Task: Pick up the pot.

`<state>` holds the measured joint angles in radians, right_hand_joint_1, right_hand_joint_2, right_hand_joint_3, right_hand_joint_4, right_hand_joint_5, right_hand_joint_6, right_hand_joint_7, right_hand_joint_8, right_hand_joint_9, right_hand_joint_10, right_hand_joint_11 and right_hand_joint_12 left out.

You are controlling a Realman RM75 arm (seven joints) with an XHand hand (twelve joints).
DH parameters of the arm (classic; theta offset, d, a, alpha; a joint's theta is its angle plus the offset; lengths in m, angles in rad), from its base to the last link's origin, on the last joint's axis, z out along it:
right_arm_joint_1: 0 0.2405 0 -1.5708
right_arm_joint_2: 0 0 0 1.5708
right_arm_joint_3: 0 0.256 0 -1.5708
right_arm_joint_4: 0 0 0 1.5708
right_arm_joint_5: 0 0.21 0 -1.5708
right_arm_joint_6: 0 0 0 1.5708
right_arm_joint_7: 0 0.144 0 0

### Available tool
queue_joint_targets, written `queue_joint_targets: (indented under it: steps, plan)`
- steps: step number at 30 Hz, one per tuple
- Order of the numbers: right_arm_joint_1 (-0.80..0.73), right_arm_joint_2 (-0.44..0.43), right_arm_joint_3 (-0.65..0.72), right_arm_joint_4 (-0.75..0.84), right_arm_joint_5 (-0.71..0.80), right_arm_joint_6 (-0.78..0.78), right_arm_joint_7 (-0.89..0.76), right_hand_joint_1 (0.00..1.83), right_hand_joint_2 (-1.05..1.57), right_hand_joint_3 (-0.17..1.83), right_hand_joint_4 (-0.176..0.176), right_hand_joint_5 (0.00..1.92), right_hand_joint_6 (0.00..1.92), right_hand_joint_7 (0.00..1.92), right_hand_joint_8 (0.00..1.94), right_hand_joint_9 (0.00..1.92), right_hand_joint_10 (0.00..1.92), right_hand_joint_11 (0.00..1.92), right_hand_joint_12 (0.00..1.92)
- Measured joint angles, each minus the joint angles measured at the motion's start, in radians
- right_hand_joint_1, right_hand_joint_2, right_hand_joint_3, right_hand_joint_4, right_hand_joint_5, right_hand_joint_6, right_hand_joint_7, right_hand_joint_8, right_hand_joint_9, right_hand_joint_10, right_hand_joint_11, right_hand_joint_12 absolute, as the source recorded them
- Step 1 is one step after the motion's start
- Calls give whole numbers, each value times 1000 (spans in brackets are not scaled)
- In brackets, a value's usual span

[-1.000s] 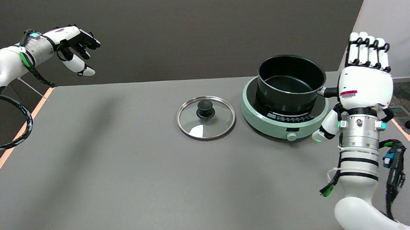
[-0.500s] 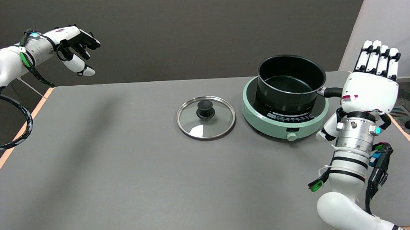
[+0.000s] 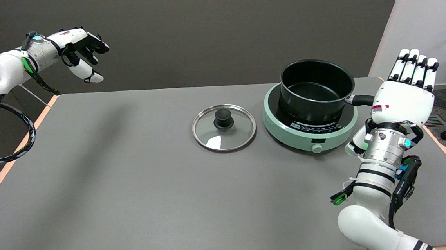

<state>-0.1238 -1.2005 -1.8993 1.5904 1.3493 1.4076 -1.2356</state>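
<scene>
The step in hand is the approach to the handle; nothing is grasped yet. The right hand [image 3: 402,102] stands with its back toward the camera, and its fingers [image 3: 415,66] are stretched straight up, side by side, holding nothing. The pot [image 3: 316,89] sits to the left of the fingers, on the green cooker [image 3: 309,128], without its lid. Its black handle [image 3: 360,100] sticks out to the right and disappears behind the palm, so I cannot tell if the palm already touches it. The thumb seems to be low at the left of the wrist, but it is mostly hidden. The glass lid [image 3: 224,127] lies flat on the tabletop [image 3: 133,186], well to the left of the fingers, beyond the cooker.

For the next move, I judge that the hand must settle against the handle and then curl the fingers around it, with the thumb closing from the other side. The grip should be firm, because the pot hangs far from the handle and will want to tip when it is raised.

Compared with one second ago, the hand has moved to the right and a little lower, and it is now tilted somewhat to the right. More of the handle is visible than before. The pot, cooker and lid have not moved.
</scene>
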Motion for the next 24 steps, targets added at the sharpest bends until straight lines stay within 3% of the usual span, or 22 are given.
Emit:
queue_joint_targets:
  steps: [24]
  plan:
    - [69,8,-5,-68,62,20,6,1387,-911,881,-176,101,101,101,101,101,101,101,101]
